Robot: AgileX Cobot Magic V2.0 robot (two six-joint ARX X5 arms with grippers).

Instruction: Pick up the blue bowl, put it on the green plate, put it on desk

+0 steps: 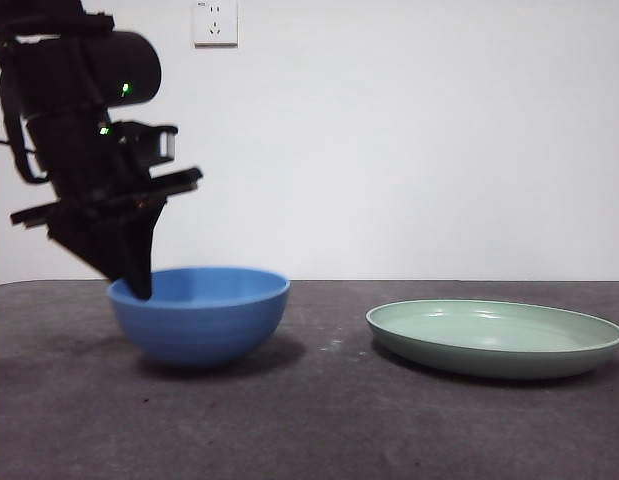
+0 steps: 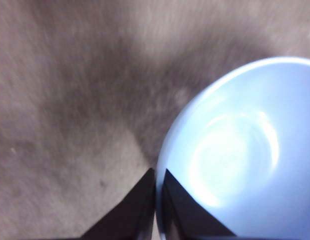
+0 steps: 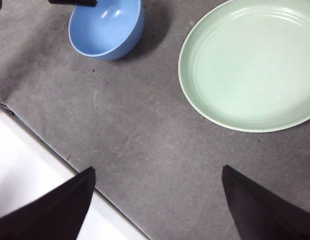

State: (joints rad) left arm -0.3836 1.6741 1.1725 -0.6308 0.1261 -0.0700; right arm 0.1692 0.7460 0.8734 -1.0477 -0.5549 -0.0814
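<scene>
- Your left hand has its 2 jaws pinched on the bowl's rim at the side away from the plate: in the left wrist view the jaws stand nearly together, 1 inside the bowl and 1 outside, with the thin wall between them.
- The arm behind that hand comes down into the front view from the upper corner, big and dark, with small green lights showing on its body.
- The bowl sits upright on the surface, its base on the grey-brown top, with a soft shadow under it; nothing shows inside it.
- You see the plate lying flat on the same surface, well apart from the bowl, a bare strip of surface between the 2.
- Your right hand is open, its 2 jaws spread wide, and it hangs high over the surface, holding nothing.
- From that wrist view the bowl and the plate lie side by side beyond the jaws, and the dark tip of the left hand crosses the bowl's rim.
- A white edge borders the surface near the right hand.
- A white wall socket sits high on the pale wall behind the surface.
</scene>
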